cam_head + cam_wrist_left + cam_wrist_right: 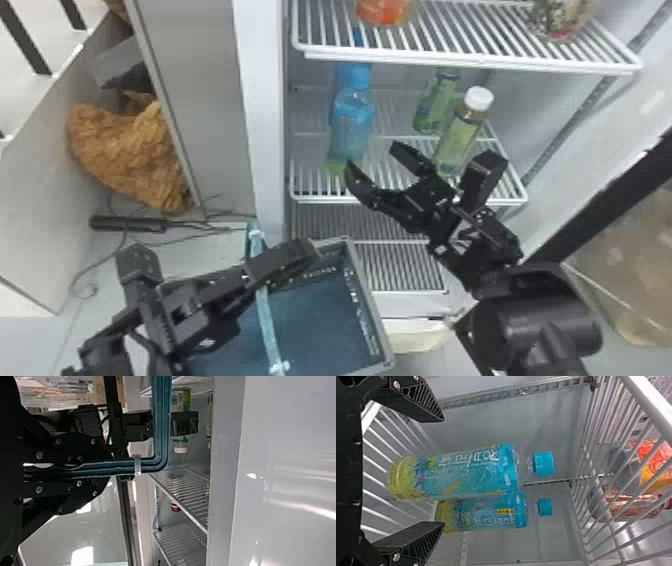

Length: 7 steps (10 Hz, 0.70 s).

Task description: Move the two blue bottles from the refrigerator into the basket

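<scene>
I am holding my right hand (372, 159) wide at the front of the refrigerator's middle shelf (320, 199), its two flat fingers standing well apart, with nothing between their tips. Straight ahead of that hand, the near blue bottle (455, 475) is standing upright, and the far blue bottle (482, 512) is standing just behind it (both are wearing blue caps). Beyond my right hand and off to its right, a white-capped bottle (457, 135) is standing on the same shelf, with a green bottle (435, 105) standing farther back. Above my right hand, the upper shelf (450, 55) is carrying an orange-red item (384, 12). My left hand (290, 257) is closing narrow around the light-blue handle (267, 325) of the basket (370, 310), its fingers pressing together on it. The basket is sitting below my right hand and in front of the refrigerator, its blue inside opening upward beneath my left hand. Well off to the left of my left hand, some crumpled brown material (125, 150) is lying beside a grey panel (200, 100).
</scene>
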### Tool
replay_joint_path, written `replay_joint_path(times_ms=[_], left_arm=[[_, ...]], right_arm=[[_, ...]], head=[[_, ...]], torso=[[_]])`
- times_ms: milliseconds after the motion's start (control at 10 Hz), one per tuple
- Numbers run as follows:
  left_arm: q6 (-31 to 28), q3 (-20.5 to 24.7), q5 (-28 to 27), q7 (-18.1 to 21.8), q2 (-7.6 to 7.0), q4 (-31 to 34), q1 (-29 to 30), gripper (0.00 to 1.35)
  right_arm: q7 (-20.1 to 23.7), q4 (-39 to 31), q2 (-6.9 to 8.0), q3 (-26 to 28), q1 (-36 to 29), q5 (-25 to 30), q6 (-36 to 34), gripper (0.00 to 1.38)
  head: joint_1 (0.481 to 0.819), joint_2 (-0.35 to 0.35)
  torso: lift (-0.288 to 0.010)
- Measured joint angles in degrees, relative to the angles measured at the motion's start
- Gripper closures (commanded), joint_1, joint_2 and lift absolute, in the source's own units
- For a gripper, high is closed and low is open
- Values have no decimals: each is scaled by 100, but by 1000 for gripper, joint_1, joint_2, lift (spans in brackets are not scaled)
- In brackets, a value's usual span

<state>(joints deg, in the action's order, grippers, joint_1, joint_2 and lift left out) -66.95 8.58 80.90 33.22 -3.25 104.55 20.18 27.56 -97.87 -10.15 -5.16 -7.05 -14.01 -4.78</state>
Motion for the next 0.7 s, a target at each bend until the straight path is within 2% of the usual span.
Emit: replay_joint_path(times_ms=[700], left_arm=[[-1, -12, -5, 3, 0, 0, -7, 1199]], right_arm=[[-270, 539, 8, -404, 752, 232, -193, 137]], head=[[695, -88]], torso=[[-220]])
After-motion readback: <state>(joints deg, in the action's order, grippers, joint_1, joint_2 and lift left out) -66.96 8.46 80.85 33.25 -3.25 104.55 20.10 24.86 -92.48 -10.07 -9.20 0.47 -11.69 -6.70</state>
